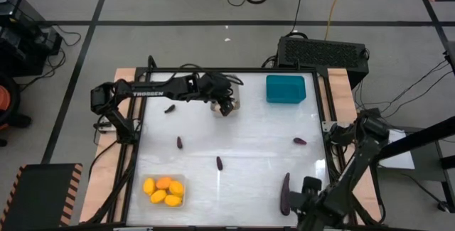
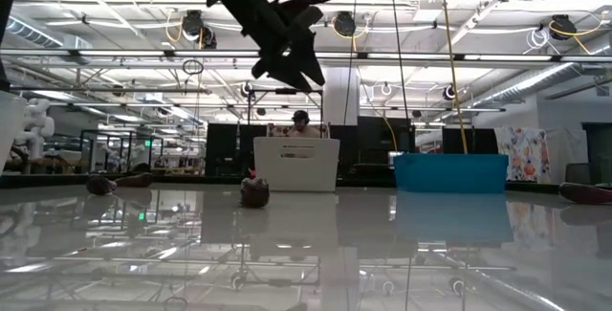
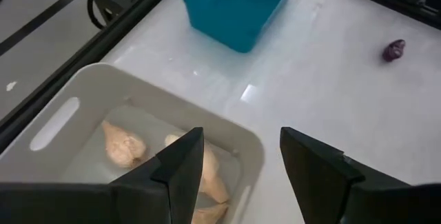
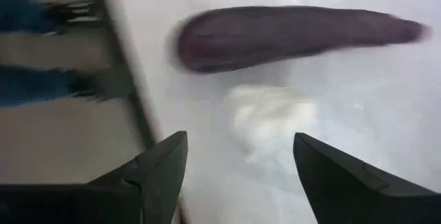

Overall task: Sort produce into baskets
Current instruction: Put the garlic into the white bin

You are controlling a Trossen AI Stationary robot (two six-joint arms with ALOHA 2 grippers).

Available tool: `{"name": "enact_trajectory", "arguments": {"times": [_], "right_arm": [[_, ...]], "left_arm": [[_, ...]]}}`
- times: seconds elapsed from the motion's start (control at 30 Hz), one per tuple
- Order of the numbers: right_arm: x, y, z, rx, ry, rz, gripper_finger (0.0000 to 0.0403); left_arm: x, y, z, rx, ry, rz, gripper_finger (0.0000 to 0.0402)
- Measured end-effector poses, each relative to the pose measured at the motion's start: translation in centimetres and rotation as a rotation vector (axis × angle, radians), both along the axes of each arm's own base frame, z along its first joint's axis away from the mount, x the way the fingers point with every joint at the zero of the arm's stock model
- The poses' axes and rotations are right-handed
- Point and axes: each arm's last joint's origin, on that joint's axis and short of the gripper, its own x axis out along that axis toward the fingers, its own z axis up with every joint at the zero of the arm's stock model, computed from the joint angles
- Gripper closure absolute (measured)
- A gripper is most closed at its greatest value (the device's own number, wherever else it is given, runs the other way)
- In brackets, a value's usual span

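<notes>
My left gripper (image 1: 226, 104) hangs open and empty above the pale grey basket (image 1: 229, 107), well clear of it in the low view (image 2: 287, 55). In the left wrist view (image 3: 241, 176) the basket (image 3: 62, 114) holds whitish garlic bulbs (image 3: 122, 145). My right gripper (image 4: 241, 176) is open and empty near the table's near right corner (image 1: 304, 197), beside the long purple eggplant (image 4: 296, 34), which lies flat on the table (image 1: 285, 193). The teal basket (image 1: 286, 89) stands at the far right. The clear basket (image 1: 165, 192) at the near left holds several yellow and orange fruits.
Small purple eggplants lie loose on the white table: one at the far left (image 1: 169, 108), one left of centre (image 1: 179, 143), one in the middle (image 1: 219, 163), one toward the right edge (image 1: 300, 141). A black perforated box (image 1: 321, 50) stands beyond the table's far edge.
</notes>
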Motion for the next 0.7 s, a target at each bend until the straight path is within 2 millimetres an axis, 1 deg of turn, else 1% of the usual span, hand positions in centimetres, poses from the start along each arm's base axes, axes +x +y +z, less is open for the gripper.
{"name": "enact_trajectory", "arguments": {"times": [0.1, 0.27, 0.37, 0.5, 0.7], "right_arm": [[0.5, -0.5, -0.7, -0.039, 0.053, -0.027, 0.0135], [1.4, -0.6, -1.7, -0.034, 0.107, 0.014, 0.0103], [1.5, -0.7, -1.8, -0.042, 0.095, 0.053, 0.0089], [1.3, -0.8, -1.9, -0.078, 0.078, 0.071, 0.0079], [0.8, -1.0, -4.4, -0.037, 0.103, 0.092, 0.0075]], "left_arm": [[0.2, -0.4, 0.1, 0.005, -0.014, -0.011, 0.0201], [0.4, -0.8, 0.2, 0.027, -0.020, 0.000, 0.0201], [0.4, -1.0, 0.2, 0.028, -0.020, -0.002, 0.0201], [0.5, -1.3, 0.2, 0.045, -0.017, 0.008, 0.0201], [0.6, -1.7, 0.2, 0.053, -0.015, 0.008, 0.0201]]}}
